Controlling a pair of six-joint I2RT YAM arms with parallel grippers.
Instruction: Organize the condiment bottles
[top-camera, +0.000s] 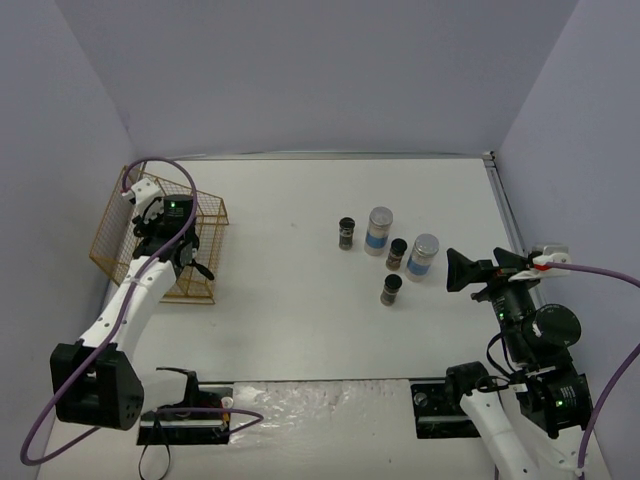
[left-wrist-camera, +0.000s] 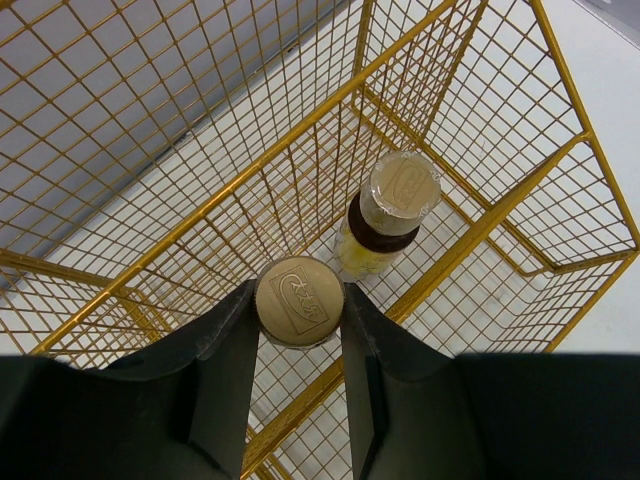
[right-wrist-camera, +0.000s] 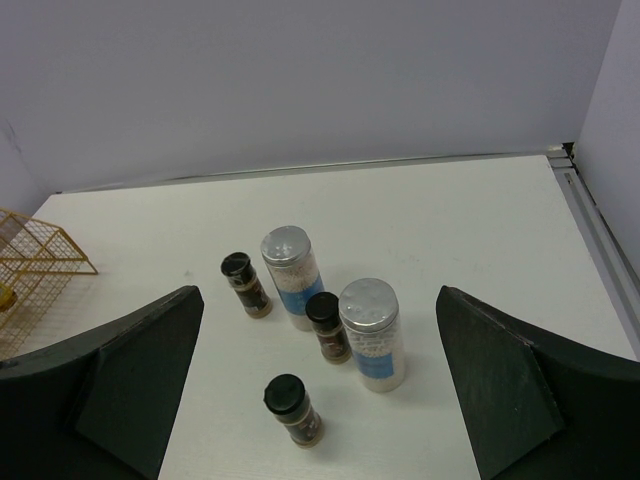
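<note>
My left gripper (left-wrist-camera: 298, 305) is shut on the round tan cap of a slim yellow bottle (left-wrist-camera: 299, 300) inside the gold wire rack (left-wrist-camera: 470, 240). A second slim yellow bottle (left-wrist-camera: 388, 215) stands upright in the rack just beyond it. In the top view the left gripper (top-camera: 182, 252) sits over the rack (top-camera: 205, 215). Two tall clear jars with grey lids and blue labels (right-wrist-camera: 292, 275) (right-wrist-camera: 373, 333) and three short dark black-lidded jars (right-wrist-camera: 245, 283) (right-wrist-camera: 328, 325) (right-wrist-camera: 292, 408) stand on the table right of centre. My right gripper (right-wrist-camera: 318, 400) is open, above and before them, empty.
The white table (top-camera: 290, 300) is walled by grey panels at the back and sides. A metal strip (top-camera: 505, 215) runs along the right edge. Black mounts and a crinkled foil strip (top-camera: 320, 405) lie along the near edge by the arm bases.
</note>
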